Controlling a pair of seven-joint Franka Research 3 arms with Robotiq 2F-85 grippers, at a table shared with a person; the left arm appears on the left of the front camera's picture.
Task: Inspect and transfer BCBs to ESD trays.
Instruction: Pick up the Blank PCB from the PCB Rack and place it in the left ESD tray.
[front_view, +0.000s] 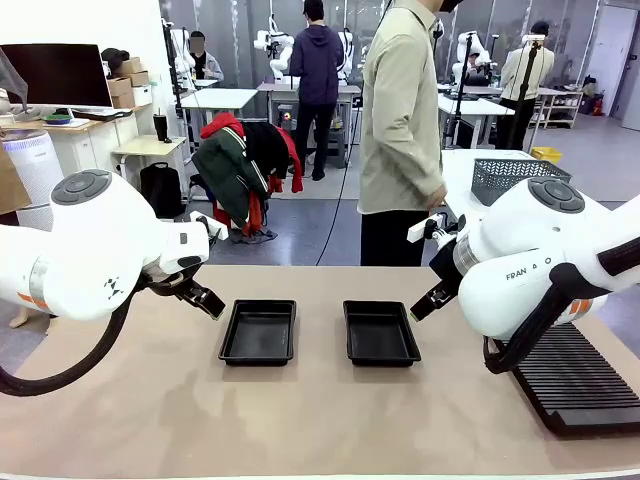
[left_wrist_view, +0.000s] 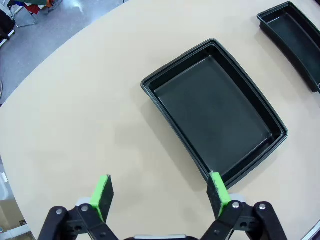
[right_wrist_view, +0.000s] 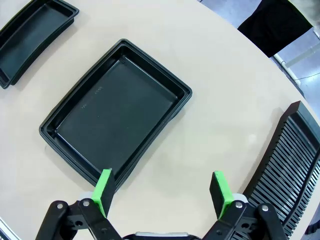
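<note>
Two black ESD trays lie side by side on the tan table, the left tray (front_view: 259, 332) and the right tray (front_view: 379, 332); both hold nothing. The BCBs are out of view. In the left wrist view my left gripper (left_wrist_view: 160, 194) hovers open above the table, just off the left tray's (left_wrist_view: 215, 110) near corner, with the other tray (left_wrist_view: 295, 35) at the top right. In the right wrist view my right gripper (right_wrist_view: 162, 191) is open above the right tray's (right_wrist_view: 117, 110) near edge, and the left tray (right_wrist_view: 32, 32) shows at the top left. In the front view, left gripper (front_view: 205, 298), right gripper (front_view: 428, 298).
A long black ribbed slotted rack (front_view: 575, 385) lies at the table's right, seen also as rack (right_wrist_view: 287, 160) in the right wrist view. A person in a beige shirt (front_view: 400, 120) stands at the far side. A grey wire-mesh basket (front_view: 510, 175) sits on a white table behind.
</note>
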